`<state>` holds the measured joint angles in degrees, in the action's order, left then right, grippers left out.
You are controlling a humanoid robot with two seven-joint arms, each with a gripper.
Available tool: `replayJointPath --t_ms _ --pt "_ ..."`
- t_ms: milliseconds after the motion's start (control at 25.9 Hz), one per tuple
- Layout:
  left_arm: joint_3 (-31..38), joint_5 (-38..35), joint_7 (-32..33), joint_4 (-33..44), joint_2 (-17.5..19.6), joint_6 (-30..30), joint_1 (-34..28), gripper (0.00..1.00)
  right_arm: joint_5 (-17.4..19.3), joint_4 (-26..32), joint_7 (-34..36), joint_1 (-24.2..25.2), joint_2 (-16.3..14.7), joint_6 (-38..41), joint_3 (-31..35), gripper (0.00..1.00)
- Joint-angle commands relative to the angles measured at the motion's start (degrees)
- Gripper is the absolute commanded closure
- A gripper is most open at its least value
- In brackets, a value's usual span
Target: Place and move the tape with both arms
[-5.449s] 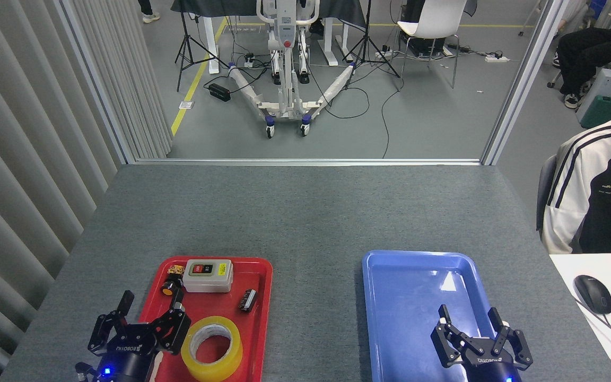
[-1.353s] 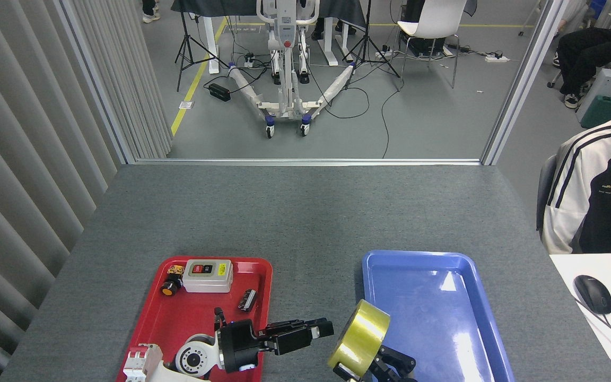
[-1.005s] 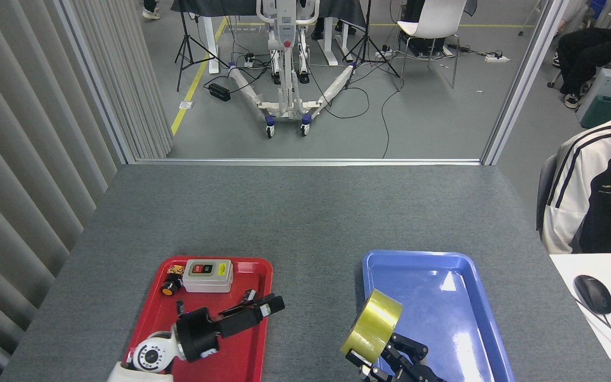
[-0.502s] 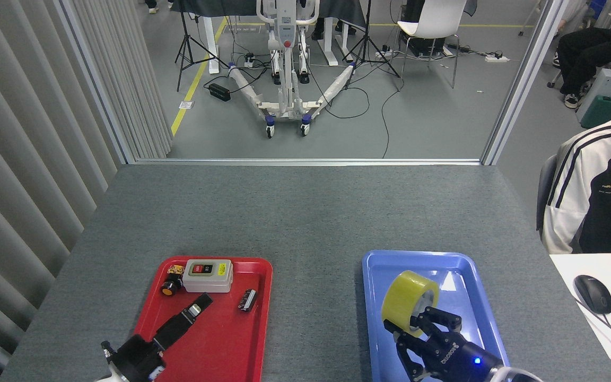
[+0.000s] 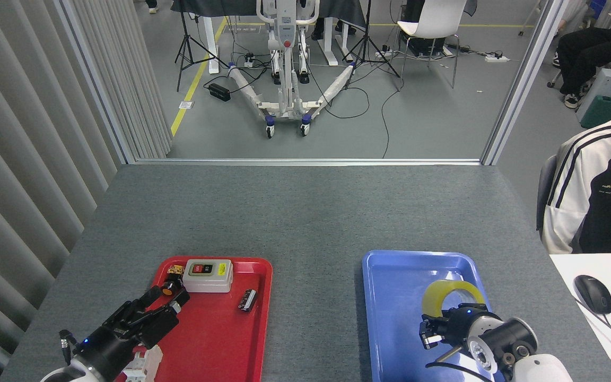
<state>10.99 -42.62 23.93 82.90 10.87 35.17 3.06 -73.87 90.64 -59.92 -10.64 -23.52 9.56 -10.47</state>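
Now that the tape [image 5: 450, 295] has crossed from the red tray [image 5: 215, 345] into the blue tray [image 5: 390, 313], the right gripper [image 5: 438, 331] lowers it there, apparently still gripped. The left gripper [image 5: 170, 302], back over the red tray, is wide open and empty; only release seems left.

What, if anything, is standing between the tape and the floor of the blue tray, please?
Nothing visible does. The tape is already over the blue tray, whose floor shows bare blue with no other items in it. The right gripper is at the roll's near side, hiding its lower part, so contact with the floor is unclear.
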Motion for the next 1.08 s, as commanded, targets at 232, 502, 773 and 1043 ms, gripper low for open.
replayJointPath --t_ms 232,502,773,1043 --pt "-8.3 -20.4 -24.0 8.1 -0.2 -18.3 -7.1 0.02 0.0 -2.0 -4.2 -1.2 0.1 -9.3 -2.4 0.27" --pt "-8.1 -20.7 -26.0 8.2 1.4 -22.1 -6.8 0.02 0.2 -2.0 1.0 -0.7 0.1 -9.5 -2.3 0.0" --pt "-9.1 -34.9 -30.5 8.3 0.1 -22.8 -6.7 0.02 0.2 -1.4 35.7 5.5 0.5 -15.7 2.8 0.0" --pt "-9.2 -36.8 -31.2 8.7 -1.1 -27.3 -7.5 0.02 -0.4 -1.9 65.5 12.2 6.3 -15.6 8.7 0.0"
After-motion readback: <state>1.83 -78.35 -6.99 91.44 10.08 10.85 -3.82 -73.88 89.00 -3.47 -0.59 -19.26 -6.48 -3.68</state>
